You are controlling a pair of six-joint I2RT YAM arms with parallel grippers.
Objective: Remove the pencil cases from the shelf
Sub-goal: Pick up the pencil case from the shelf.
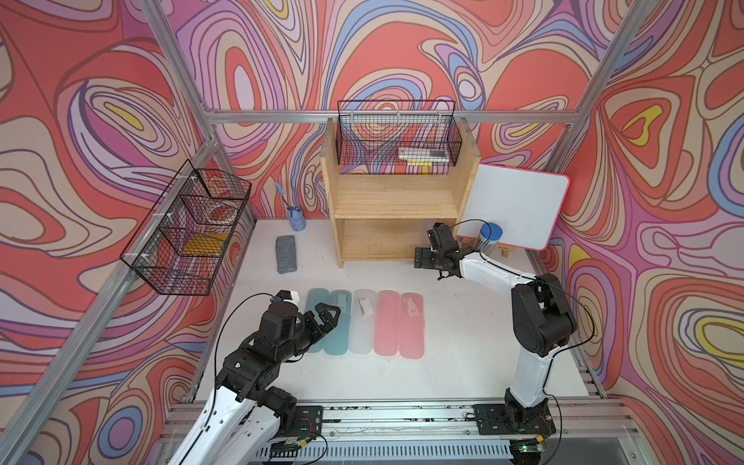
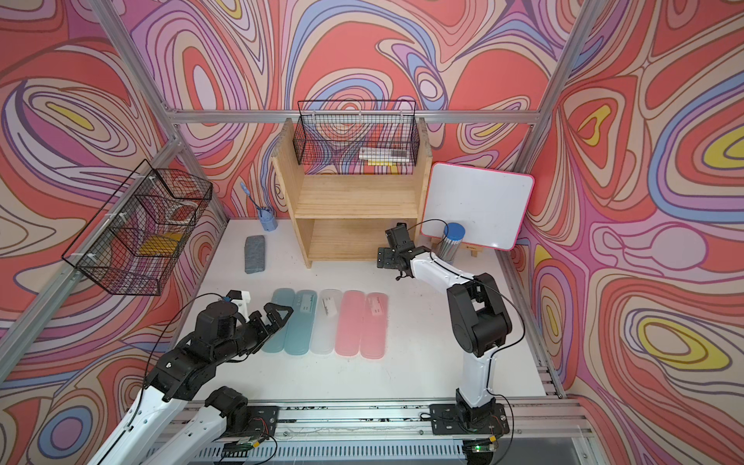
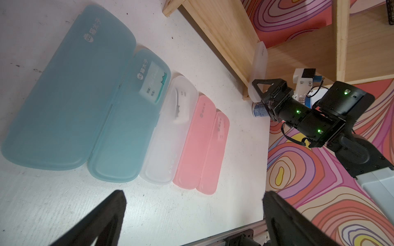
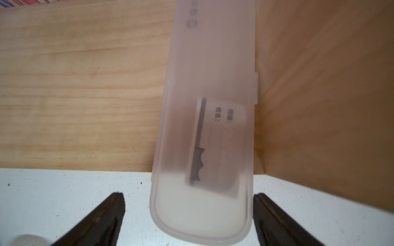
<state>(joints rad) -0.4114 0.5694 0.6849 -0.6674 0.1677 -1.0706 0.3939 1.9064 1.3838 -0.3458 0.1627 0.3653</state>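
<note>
— Hovering spread wide above the row's teal end, the left hand point(image 1: 328, 316): why?
— Idle, I'd guess; five pencil cases point(image 1: 385, 322) lie side by side on the worktop point(image 1: 463, 342). Farther back, the right hand point(image 4: 189, 194), unclosed, straddles the frosted case point(image 4: 209, 64) jutting from the lower tier of the shelf point(image 1: 394, 201).

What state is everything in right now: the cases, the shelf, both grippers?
Shelf: upright, one case left inside.
Row of five cases: shut, flat on table.
Sixth case, clear: shut, one end sticking out of shelf.
Left gripper: open, holding nothing.
Right gripper: open, straddling the sixth case.
</note>
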